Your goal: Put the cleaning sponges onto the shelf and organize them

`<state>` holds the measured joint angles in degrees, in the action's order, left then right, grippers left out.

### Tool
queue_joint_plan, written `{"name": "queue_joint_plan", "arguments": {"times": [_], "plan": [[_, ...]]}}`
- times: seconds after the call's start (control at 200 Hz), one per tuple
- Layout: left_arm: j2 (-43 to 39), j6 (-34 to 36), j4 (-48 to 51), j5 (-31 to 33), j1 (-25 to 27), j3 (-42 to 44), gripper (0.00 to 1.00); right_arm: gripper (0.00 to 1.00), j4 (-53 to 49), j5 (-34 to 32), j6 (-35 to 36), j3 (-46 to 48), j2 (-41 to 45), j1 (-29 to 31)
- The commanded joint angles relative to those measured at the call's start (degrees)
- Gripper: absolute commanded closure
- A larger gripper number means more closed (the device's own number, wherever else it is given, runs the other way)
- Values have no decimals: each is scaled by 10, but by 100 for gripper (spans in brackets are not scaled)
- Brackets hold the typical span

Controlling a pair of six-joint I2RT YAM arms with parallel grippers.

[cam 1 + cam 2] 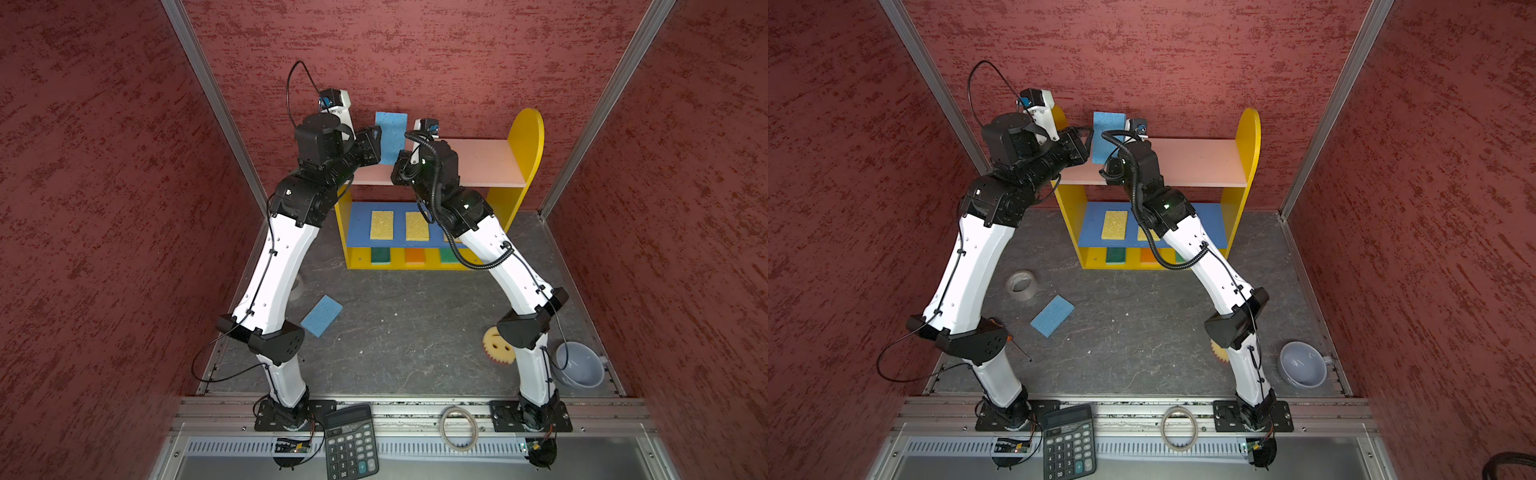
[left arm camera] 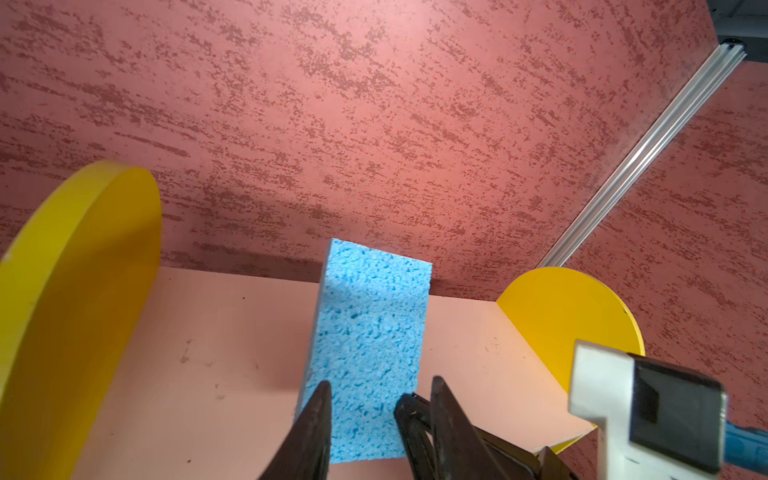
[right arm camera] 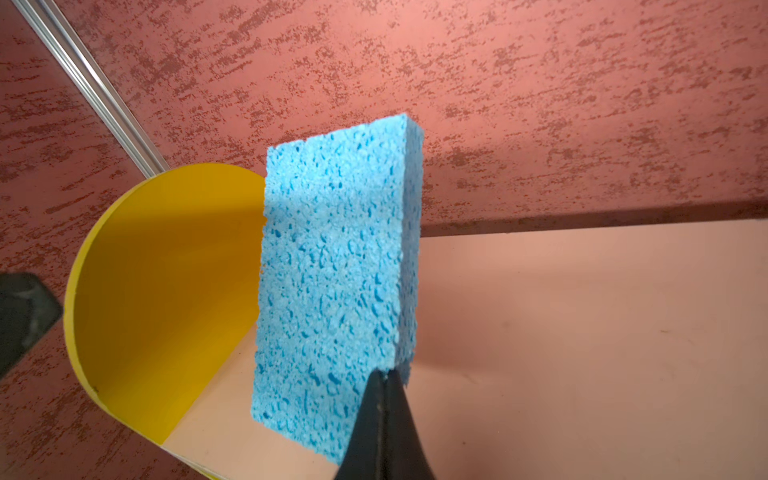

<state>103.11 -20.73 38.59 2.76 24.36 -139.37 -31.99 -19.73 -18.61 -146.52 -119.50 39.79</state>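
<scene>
A blue sponge point(image 1: 390, 137) stands on end on the shelf's pink top board point(image 1: 482, 162). My left gripper point(image 2: 381, 382) is open, its fingers either side of the sponge's lower part point(image 2: 370, 332). My right gripper point(image 3: 384, 374) is shut, with its tips against the sponge's lower corner point(image 3: 332, 270). I cannot tell whether foam is pinched. Three yellow sponges point(image 1: 382, 225) lie on the blue middle board. Green point(image 1: 380, 255) and orange point(image 1: 414, 255) sponges sit on the bottom board. Another blue sponge point(image 1: 322, 316) and a round smiley sponge point(image 1: 496, 343) lie on the floor.
A black calculator point(image 1: 351, 442) and a thin ring point(image 1: 458, 428) rest on the front rail. A tape roll point(image 1: 1022, 284) lies left of the shelf and a grey cup point(image 1: 579, 365) sits at the front right. Red walls close in on three sides.
</scene>
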Motion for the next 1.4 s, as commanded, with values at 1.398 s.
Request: {"name": "queue_joint_plan", "arguments": {"times": [1.398], "plan": [[97, -84, 45, -25, -37, 47, 78, 68, -32, 105, -90, 23, -9, -34]]}}
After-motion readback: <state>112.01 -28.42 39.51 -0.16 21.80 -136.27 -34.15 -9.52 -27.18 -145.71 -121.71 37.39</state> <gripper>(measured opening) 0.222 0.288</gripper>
